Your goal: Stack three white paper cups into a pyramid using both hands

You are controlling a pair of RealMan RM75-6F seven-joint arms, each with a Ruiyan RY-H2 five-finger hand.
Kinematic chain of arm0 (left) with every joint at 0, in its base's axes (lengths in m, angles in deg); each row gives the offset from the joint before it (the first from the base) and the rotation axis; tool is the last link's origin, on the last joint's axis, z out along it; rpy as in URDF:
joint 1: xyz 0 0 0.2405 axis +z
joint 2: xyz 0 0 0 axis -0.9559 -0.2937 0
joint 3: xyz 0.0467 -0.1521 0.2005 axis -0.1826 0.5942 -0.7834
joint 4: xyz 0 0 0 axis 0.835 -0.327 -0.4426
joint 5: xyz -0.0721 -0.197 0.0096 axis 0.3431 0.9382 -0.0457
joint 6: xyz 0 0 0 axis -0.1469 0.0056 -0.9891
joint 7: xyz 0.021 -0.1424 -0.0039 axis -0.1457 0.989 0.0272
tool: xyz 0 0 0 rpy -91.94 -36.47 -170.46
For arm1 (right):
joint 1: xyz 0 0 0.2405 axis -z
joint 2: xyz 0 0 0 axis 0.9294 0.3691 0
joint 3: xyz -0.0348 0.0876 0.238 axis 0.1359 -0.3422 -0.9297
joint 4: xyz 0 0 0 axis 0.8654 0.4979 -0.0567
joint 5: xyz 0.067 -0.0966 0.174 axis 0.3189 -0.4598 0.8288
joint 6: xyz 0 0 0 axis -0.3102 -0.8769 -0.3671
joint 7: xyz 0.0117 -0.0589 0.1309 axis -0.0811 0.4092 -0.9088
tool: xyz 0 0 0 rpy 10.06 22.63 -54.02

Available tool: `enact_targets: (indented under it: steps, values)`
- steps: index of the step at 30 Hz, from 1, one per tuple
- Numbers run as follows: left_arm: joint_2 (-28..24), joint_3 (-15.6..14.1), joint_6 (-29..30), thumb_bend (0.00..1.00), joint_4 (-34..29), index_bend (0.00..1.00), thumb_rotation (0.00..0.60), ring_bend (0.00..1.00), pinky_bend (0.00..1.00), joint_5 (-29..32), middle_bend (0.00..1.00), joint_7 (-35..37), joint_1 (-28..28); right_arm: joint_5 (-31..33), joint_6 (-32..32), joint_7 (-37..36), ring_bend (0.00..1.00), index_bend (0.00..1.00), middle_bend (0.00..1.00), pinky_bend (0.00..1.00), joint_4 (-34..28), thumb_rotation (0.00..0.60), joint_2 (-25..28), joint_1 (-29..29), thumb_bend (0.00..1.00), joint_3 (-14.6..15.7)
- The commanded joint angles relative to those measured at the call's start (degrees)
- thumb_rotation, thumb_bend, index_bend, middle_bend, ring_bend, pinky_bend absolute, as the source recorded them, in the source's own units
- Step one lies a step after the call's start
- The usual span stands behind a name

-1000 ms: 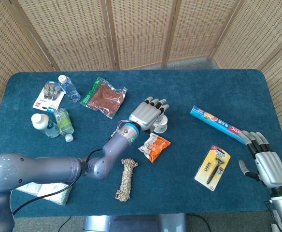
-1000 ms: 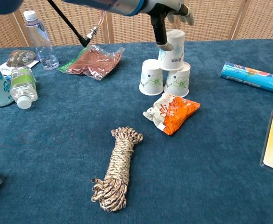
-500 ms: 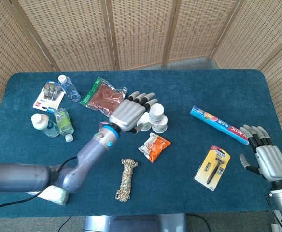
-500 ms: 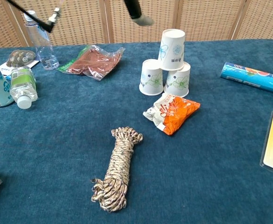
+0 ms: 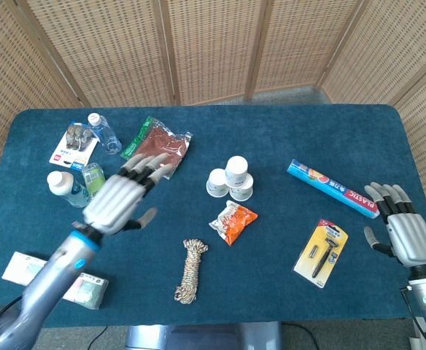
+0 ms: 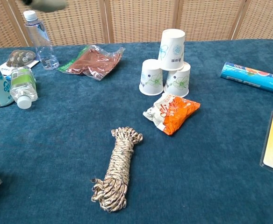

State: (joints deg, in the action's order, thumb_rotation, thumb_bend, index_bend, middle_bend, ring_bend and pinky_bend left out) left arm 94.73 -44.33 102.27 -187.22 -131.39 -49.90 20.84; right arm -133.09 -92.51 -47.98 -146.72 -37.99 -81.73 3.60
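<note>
— Where did we stand with the cups at that point?

— We judged the stacking step finished. On the blue surface (image 5: 308, 131), the pyramid (image 6: 168, 63) was standing: two white cups upside down and touching at the base, and the top cup (image 6: 171, 43) seated across both, a little tilted as the chest view showed it. Nothing gripped it.

— And our hands?

— The left hand (image 5: 118, 200) hung well to the left of the pyramid, above the surface, fingers spread wide and holding nothing. The right hand (image 5: 403, 233) sat far to the right of the pyramid, near the surface's edge, likewise spread and empty.

— What lay close to the pyramid?

— The orange snack packet (image 6: 172, 111) was just in front of it, near but apart as far as we could tell. The rope bundle (image 6: 115, 169) lay further forward, and the boxed wrap (image 6: 253, 77) well to the right.

— So what did the next move call for?

— Little, in our judgement: parking both arms clear without brushing the top cup, whose lean looked like the one weak spot.
</note>
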Motion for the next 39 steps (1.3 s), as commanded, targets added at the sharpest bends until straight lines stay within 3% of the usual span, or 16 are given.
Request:
enact_targets:
  steps: [1, 8, 14, 22, 28, 39]
  values:
    - [-5.5, -10.3, 10.3, 0.46, -4.9, 0.00, 0.600, 0.00, 0.00, -17.4, 0.00, 1.7, 14.5, 0.1, -0.2, 1.5, 0.00, 0.00, 0.00, 0.00, -0.2, 0.600, -0.3, 0.0, 0.48, -0.1]
    - [-4.7, -19.0, 22.3, 0.46, 1.2, 0.00, 0.600, 0.00, 0.00, -34.0, 0.00, 3.2, 31.8, 0.1, -1.8, 4.4, 0.00, 0.00, 0.00, 0.00, -1.0, 0.600, -1.1, 1.0, 0.47, 0.2]
    - [-2.4, -22.4, 30.1, 0.46, 8.6, 0.00, 0.600, 0.00, 0.00, -40.0, 0.00, 6.3, 43.5, -0.2, -4.3, 4.8, 0.00, 0.00, 0.00, 0.00, -0.9, 0.600, -1.8, 2.9, 0.46, 0.9]
    - [0.2, -21.7, 35.9, 0.46, 17.2, 0.00, 0.600, 0.00, 0.00, -39.8, 0.00, 13.9, 52.7, -0.3, -7.3, 5.3, 0.00, 0.00, 0.00, 0.00, -0.5, 0.600, -2.6, 5.7, 0.46, 1.9]
    - [1.8, -19.2, 34.5, 0.46, 20.9, 0.00, 0.600, 0.00, 0.00, -38.2, 0.00, 17.6, 54.7, -1.0, -8.0, 6.7, 0.00, 0.00, 0.00, 0.00, -0.6, 0.600, -3.4, 6.4, 0.46, 2.3]
    - [2.1, -15.8, 29.7, 0.46, 20.5, 0.00, 0.600, 0.00, 0.00, -37.4, 0.00, 17.6, 55.4, -1.7, -8.1, 8.4, 0.00, 0.00, 0.00, 0.00, -1.4, 0.600, -3.7, 7.1, 0.46, 2.7]
